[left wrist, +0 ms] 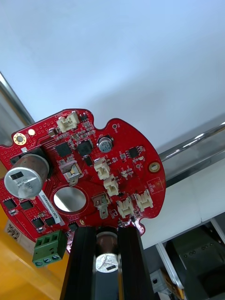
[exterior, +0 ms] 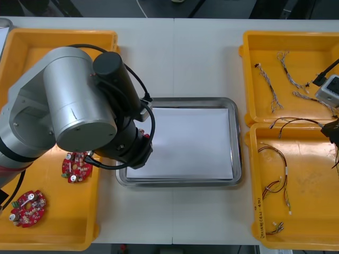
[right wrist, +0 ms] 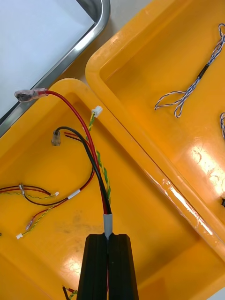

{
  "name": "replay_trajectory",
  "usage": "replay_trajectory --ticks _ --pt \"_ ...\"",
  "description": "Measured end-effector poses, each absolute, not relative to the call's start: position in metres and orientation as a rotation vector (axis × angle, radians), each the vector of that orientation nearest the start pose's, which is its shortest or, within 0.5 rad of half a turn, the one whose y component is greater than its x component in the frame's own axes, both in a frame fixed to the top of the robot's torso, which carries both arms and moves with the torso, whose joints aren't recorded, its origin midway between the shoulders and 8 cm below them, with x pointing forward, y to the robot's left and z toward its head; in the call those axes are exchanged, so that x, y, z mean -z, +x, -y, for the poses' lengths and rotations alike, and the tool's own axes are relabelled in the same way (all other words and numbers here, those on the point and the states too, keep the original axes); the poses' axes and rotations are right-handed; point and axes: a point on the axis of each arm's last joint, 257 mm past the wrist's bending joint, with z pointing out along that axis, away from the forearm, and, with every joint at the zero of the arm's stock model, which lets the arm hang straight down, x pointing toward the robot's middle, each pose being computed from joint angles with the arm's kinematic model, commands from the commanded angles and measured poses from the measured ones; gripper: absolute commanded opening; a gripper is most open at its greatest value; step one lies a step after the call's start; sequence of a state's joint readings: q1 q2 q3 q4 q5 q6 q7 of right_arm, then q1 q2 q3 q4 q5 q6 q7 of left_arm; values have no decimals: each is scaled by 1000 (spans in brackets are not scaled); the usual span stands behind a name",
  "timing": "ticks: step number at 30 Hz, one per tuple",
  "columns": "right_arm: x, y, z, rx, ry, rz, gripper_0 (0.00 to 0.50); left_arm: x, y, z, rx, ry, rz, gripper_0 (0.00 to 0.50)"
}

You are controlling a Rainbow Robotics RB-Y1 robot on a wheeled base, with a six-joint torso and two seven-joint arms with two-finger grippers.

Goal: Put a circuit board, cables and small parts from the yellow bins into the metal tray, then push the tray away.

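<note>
My left gripper [left wrist: 107, 229] is shut on the edge of a round red circuit board [left wrist: 93, 164], holding it above the white inside of the metal tray [left wrist: 197, 145]. In the front view the left arm [exterior: 79, 106] covers the tray's [exterior: 237, 143] left rim, and the held board is hidden beneath it. My right gripper [right wrist: 108, 236] is shut on a red and yellow cable [right wrist: 89, 145] with a black strand. It hangs over the near right yellow bin [right wrist: 154, 225]. In the front view that gripper [exterior: 333, 132] sits at the right edge, with the cable [exterior: 294, 121] trailing toward the tray.
Two more red circuit boards [exterior: 76, 165] [exterior: 27, 207] lie in the near left bin [exterior: 90, 233]. Blue and white cables [exterior: 273, 87] lie in the far right bin [exterior: 249, 74]. More red and yellow cables [exterior: 278, 180] rest in the near right bin.
</note>
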State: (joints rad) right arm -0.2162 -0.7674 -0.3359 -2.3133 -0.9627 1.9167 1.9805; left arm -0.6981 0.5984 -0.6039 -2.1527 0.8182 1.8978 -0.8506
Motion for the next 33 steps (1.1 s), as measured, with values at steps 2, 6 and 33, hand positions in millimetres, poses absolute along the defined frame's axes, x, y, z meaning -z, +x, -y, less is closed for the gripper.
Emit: replay_trajectory --ticks 2,6,33 --pt "123 378 323 188 -1058 -2349 0 214 369 -93 67 596 -2757 3" --pt "123 378 323 188 -1058 -2349 0 226 375 -86 79 583 -2760 2" --pt "123 378 322 188 -1059 -2348 0 272 396 -68 54 597 -2687 2"
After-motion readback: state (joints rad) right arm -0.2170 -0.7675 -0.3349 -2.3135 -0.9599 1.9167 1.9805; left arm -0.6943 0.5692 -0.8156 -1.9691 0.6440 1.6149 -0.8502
